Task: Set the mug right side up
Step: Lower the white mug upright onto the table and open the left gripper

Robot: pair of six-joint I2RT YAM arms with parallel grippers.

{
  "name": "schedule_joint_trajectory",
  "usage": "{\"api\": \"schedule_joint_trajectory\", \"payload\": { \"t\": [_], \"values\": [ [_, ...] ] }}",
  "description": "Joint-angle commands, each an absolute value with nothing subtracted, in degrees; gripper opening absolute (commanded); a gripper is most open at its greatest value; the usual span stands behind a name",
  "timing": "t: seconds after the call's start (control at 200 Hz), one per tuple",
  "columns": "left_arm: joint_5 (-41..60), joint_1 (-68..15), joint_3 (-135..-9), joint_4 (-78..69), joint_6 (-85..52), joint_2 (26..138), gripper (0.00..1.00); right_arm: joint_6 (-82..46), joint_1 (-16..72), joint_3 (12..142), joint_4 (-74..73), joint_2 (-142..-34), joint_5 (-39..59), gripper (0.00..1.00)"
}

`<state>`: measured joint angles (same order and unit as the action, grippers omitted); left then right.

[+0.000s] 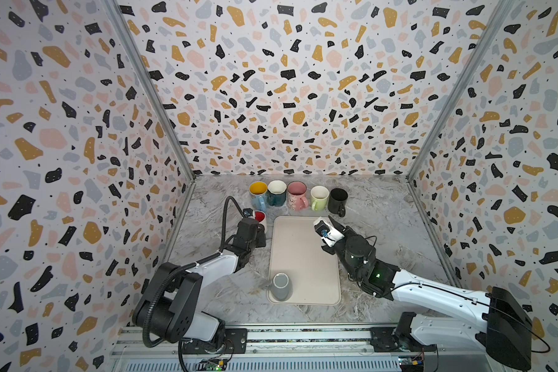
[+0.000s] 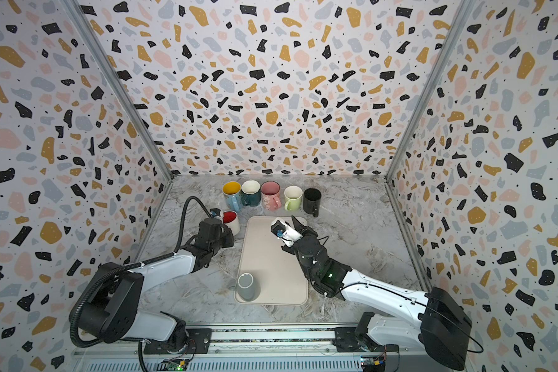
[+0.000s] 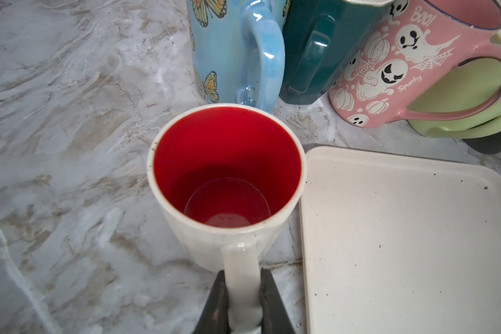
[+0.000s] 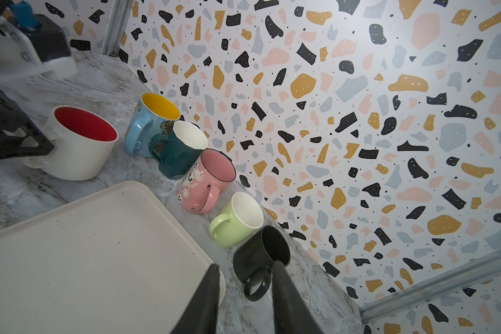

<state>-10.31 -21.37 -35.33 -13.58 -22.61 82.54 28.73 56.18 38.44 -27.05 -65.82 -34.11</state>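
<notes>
A white mug with a red inside [image 3: 226, 185] stands upright on the marble table, just left of the cream tray [image 3: 402, 231]. My left gripper [image 3: 242, 277] is shut on its handle, one finger on each side. In both top views this mug [image 1: 261, 218] [image 2: 232, 220] shows beyond the left gripper [image 1: 258, 230]. A grey mug [image 1: 280, 286] [image 2: 248, 286] sits upside down at the tray's near left corner. My right gripper [image 4: 246, 269] hangs open and empty over the tray's far right corner [image 1: 334, 224], close to a black mug [image 4: 261, 254].
Along the back stand upright mugs in a row: blue with a yellow inside [image 1: 258, 193], teal [image 1: 277, 193], pink [image 1: 297, 195], green [image 1: 319, 198] and black [image 1: 338, 199]. Patterned walls close the table on three sides. The tray [image 1: 303, 257] lies between the arms.
</notes>
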Motion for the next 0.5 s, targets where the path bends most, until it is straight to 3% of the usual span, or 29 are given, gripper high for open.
{"api": "schedule_joint_trajectory", "payload": {
  "t": [0.0,0.405,0.496],
  "values": [
    [-12.1,-21.0,-35.9,-17.4,-23.2,82.9,0.0,27.7,55.9,38.7,-27.4,-64.7,-34.1,0.33],
    [-11.4,-21.0,-34.4,-15.5,-25.0,82.7,0.0,27.0,55.7,38.5,-27.0,-64.6,-33.9,0.34],
    [-11.6,-21.1,-34.0,-15.2,-24.9,82.2,0.11,26.9,55.7,38.5,-27.1,-64.6,-33.9,0.34]
  ]
}}
